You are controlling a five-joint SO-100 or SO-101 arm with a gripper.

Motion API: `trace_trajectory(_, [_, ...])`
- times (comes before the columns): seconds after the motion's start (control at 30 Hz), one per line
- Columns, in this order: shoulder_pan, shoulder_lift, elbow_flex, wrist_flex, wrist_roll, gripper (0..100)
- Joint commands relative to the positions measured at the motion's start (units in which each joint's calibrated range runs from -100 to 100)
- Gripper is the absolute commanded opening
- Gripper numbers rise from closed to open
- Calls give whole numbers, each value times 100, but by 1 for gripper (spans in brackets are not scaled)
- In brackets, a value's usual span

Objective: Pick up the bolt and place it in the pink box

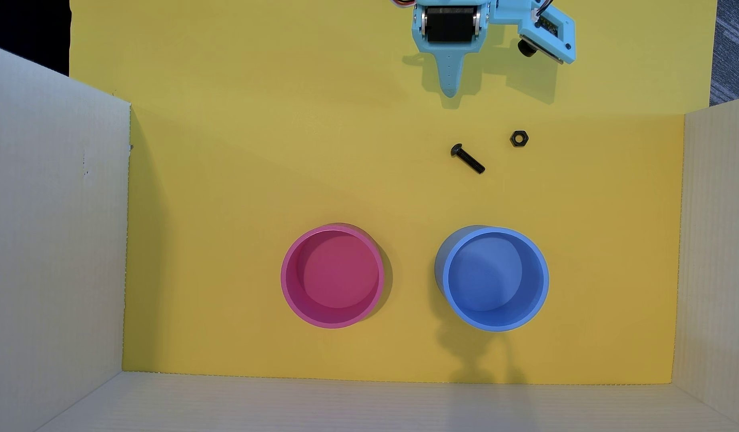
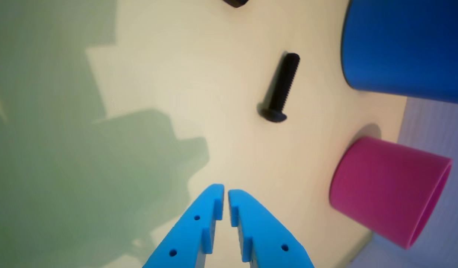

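The small black bolt (image 1: 467, 158) lies flat on the yellow floor, head toward the upper left in the overhead view; it also shows in the wrist view (image 2: 279, 88). The pink box (image 1: 332, 276) stands empty at lower centre, and shows at the right of the wrist view (image 2: 388, 190). My light-blue gripper (image 1: 450, 92) hangs near the top edge, above the bolt and apart from it. In the wrist view the gripper (image 2: 226, 192) has its fingertips nearly together with only a thin gap, holding nothing.
A round blue container (image 1: 492, 278) stands right of the pink one, empty. A small black hex nut (image 1: 519, 138) lies right of the bolt. White corrugated walls (image 1: 56, 232) close in the left, right and bottom of the yellow floor (image 1: 234, 174).
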Motion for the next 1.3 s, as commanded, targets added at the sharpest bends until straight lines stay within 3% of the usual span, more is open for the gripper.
trace_trajectory(0.0, [348, -26, -172, -50, -30, 1])
trace_trajectory(0.27, [407, 50, -2199, 473, 28, 1])
trace_trajectory(0.47, [400, 386, -2732, 456, 28, 2])
trace_trajectory(0.87, [-476, 5117, -5618, 954, -301, 2])
trace_trajectory(1.03, [-469, 6489, -5962, 885, -478, 2])
trace_trajectory(1.27, [-469, 6893, -5754, 319, -754, 19])
